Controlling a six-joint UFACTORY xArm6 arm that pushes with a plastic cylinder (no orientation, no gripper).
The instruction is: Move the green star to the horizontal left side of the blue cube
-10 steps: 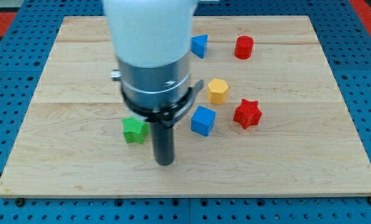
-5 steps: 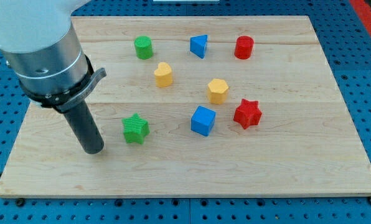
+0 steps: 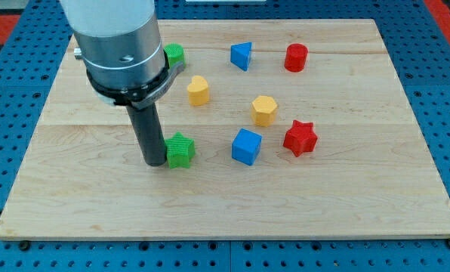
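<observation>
The arm carries no pincer, only a rod, and my tip [image 3: 154,160] rests on the counter [image 3: 74,204] touching the left flank of the green star [image 3: 180,149]. The star sits a little below the counter's middle, left of the blue cube [image 3: 246,146] with a gap between them. I judge the push toward the cube underway; next calls for a short, level nudge rightward, stopping beside the cube.

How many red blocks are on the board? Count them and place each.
2. The red cylinder block sits near the view's top right; the red star block lies right of the blue cube. The arm could hide others.
</observation>
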